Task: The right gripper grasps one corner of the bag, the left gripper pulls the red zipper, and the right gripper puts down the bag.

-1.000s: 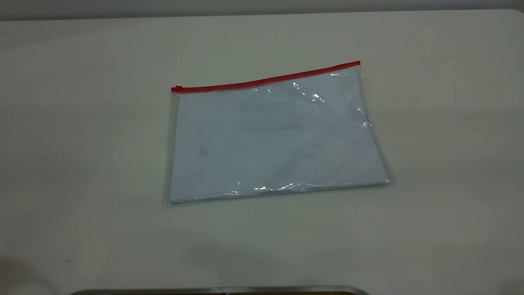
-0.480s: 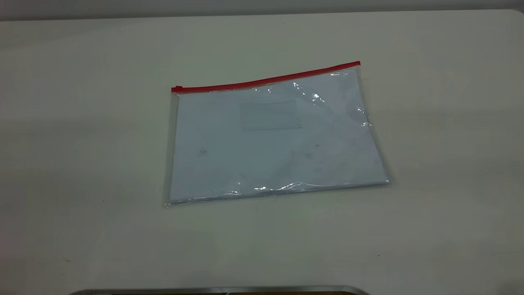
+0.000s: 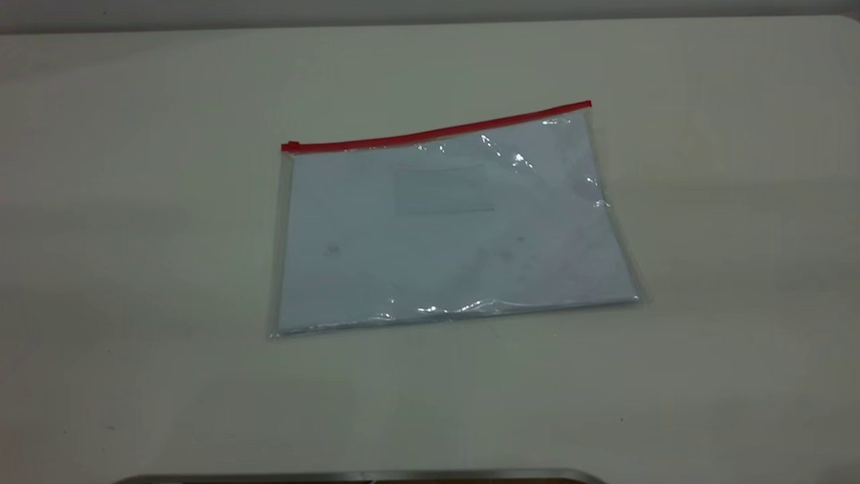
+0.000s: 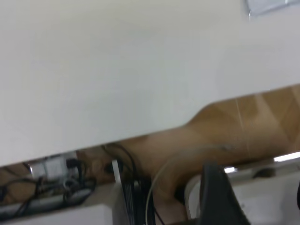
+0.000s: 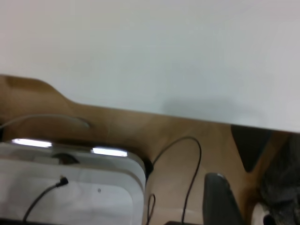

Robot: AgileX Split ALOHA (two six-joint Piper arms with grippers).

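Pale off-white worktop (image 3: 134,269) is filling the exterior view, with a thin grey metal strip (image 3: 363,476) showing at its nearest edge. Neither arm is reaching over the worktop. Both are moving slowly off its edge, looking across it at brown floor and cables.

The black wedge-shaped left gripper (image 4: 218,197) is showing only partly in its wrist view, and it is open. Same for the black wedge-shaped right gripper (image 5: 222,199) beside a looped black cable (image 5: 192,168), though it is only part open. Neither is holding anything.

Mid-worktop, the large flat clear plastic bag (image 3: 443,255) with white paper sheets inside is lying flat, slightly rotated, its plain clear edge facing near. A faint rectangular label pocket (image 3: 443,190) is sitting in its upper half. Along the far long edge the thin bright red zipper (image 3: 437,132) is running, with its tiny red slider tab (image 3: 290,146) parked at the left end, so the zip is likely fully one way. The clear far-right corner (image 3: 588,111) where the red strip ends is lying on the right arm's side, likely so that arm anchors there while the left pulls the slider.

No step is looking started yet; the corner grasp is coming first.
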